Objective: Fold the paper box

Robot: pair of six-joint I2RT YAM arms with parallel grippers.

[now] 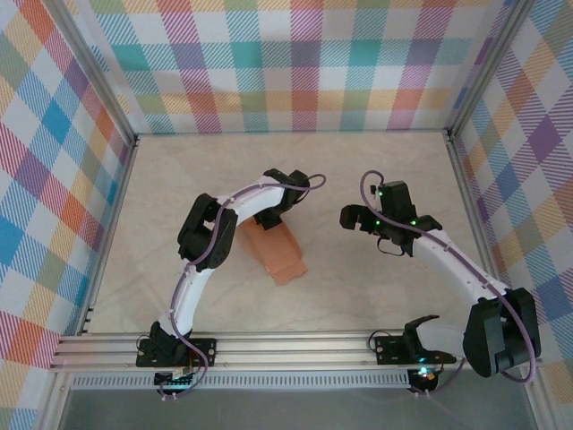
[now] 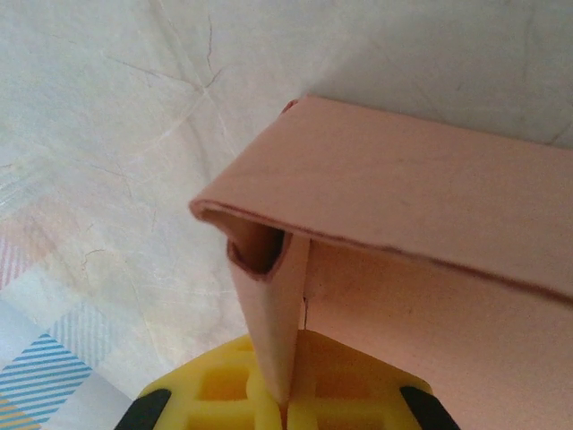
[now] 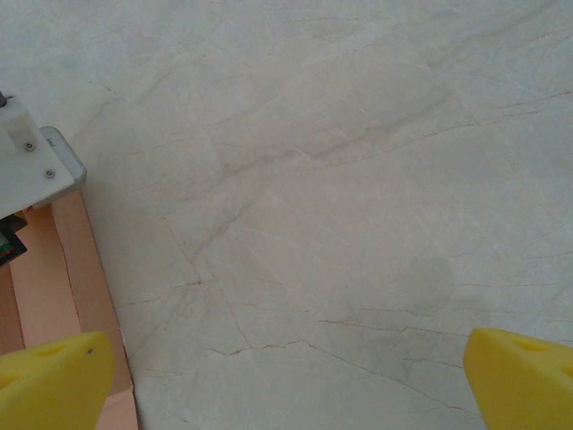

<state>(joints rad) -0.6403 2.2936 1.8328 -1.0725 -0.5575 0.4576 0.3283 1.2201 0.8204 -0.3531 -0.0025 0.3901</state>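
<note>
The paper box (image 1: 282,255) is salmon-orange. The right gripper (image 3: 286,394) has yellow pads (image 3: 515,381). The tabletop (image 1: 358,170) is cream with marble veining, and the walls (image 1: 304,63) are pastel plaid.

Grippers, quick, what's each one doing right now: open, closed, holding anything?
Left gripper: shut on a flap of the paper box.
Right gripper: open, nothing between its fingers.

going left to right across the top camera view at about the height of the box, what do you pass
left plaid wall → left arm's black elbow → paper box → right gripper → right arm's white link → right plaid wall
</note>
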